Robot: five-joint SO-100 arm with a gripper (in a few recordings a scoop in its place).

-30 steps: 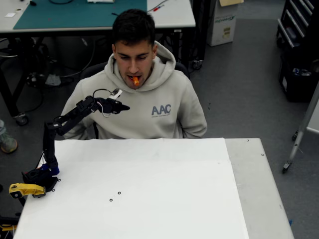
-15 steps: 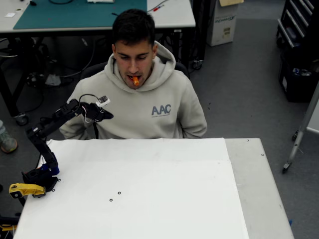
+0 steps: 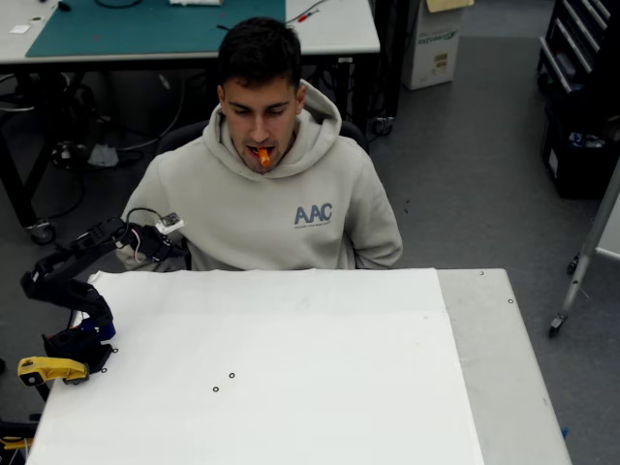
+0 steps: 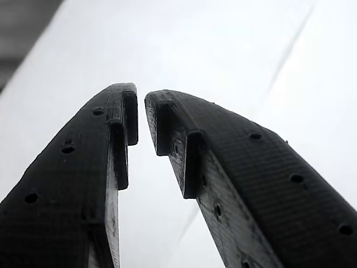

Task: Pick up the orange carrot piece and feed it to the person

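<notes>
**Carrot in the mouth, claw empty at the table's far-left corner**

The orange carrot piece (image 3: 263, 155) sits between the lips of the person (image 3: 291, 208) in the beige hoodie, who is seated at the far edge of the white table (image 3: 291, 368). By that placement the feeding looks done.

In the overhead view the black arm (image 3: 68, 281) is folded low at the left, with the claw (image 3: 177, 249) just over the table's far-left corner, beside the person's sleeve and well apart from the face. In the wrist view the claw (image 4: 140, 114) shows two black fingers (image 4: 78, 184) whose tips nearly meet, a thin gap between them and nothing held; pale table surface lies beyond.

Risks from here, as I judge them:
- The claw is near the sleeve, so a sideways swing to the right could snag the hoodie.
- The carrot piece is held only at the lips and juts out; it could drop onto the chest or the table if the person shifts.
- A loose cable (image 3: 136, 215) loops over the wrist and could catch as the arm folds further.
</notes>
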